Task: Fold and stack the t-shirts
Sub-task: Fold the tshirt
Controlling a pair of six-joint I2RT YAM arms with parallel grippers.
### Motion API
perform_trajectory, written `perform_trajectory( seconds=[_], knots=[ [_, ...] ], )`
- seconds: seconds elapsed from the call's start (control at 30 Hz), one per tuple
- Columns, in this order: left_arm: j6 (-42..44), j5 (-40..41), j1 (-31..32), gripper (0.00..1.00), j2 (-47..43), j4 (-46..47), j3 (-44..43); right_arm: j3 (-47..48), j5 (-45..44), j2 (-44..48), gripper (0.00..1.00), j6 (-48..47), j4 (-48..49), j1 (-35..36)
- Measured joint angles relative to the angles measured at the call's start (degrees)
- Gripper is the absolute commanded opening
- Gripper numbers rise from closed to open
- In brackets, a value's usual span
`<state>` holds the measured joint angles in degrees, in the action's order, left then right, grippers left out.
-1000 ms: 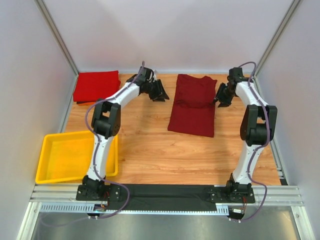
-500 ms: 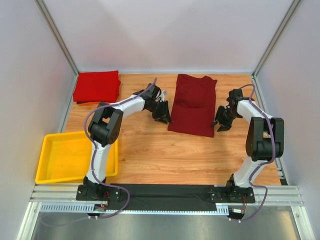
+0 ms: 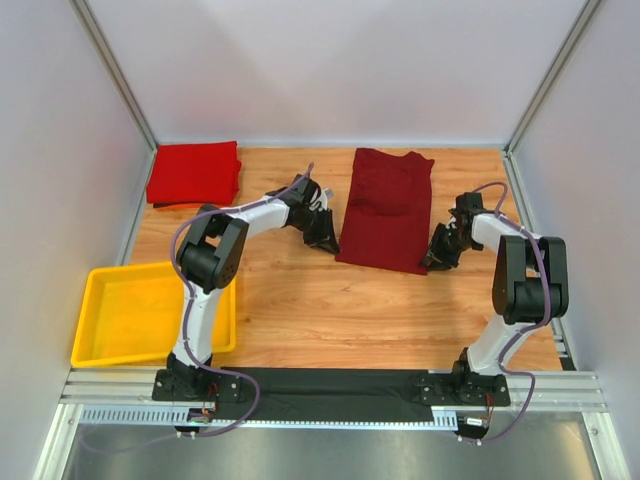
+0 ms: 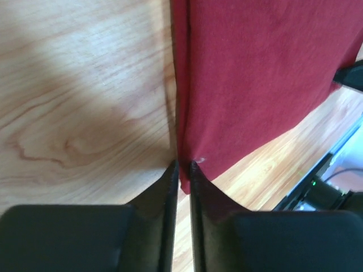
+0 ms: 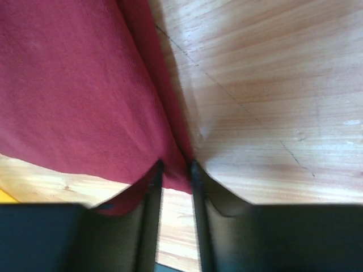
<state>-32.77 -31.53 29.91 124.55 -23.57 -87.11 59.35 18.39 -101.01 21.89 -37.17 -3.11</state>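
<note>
A dark maroon t-shirt (image 3: 388, 210), folded into a long strip, lies in the middle of the table. My left gripper (image 3: 326, 243) is at its near left corner, my right gripper (image 3: 433, 262) at its near right corner. In the left wrist view the jaws (image 4: 182, 165) stand narrow with the corner of the maroon cloth (image 4: 261, 73) pinched between the tips. The right wrist view shows my right gripper (image 5: 176, 165) still closing on the other corner of the maroon cloth (image 5: 68, 90), which lies against the left jaw. A brighter red t-shirt (image 3: 193, 172) lies folded at the back left.
A yellow tray (image 3: 90, 300) sits at the near left beside the left arm's base. White walls with metal posts close in the table on three sides. A black rail runs along the near edge.
Both grippers have come down from the far end of the maroon t-shirt along its sides to its near corners. Their jaws have narrowed onto the cloth.
</note>
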Motion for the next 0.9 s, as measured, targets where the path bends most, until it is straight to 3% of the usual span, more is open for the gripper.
perform_trajectory(
  seconds=[0.07,0.1,0.67,0.9],
  knots=[
    [-0.63,-1.29,0.02,0.0,0.17,1.62,1.2,-0.96,0.15,0.37,0.06,0.22,1.2,0.0],
    [-1.09,-2.03,0.02,0.0,0.31,2.54,1.84,-1.62,0.17,0.61,0.0,0.59,1.92,0.0],
    [-8.5,-2.21,0.5,0.0,-9.6,11.54,20.17,-19.78,-2.47,16.17,0.0,8.94,11.21,0.07],
    [-12.33,0.63,2.34,0.0,-19.65,12.13,33.31,-26.14,-0.26,23.19,0.05,11.17,9.92,3.26]
  ],
)
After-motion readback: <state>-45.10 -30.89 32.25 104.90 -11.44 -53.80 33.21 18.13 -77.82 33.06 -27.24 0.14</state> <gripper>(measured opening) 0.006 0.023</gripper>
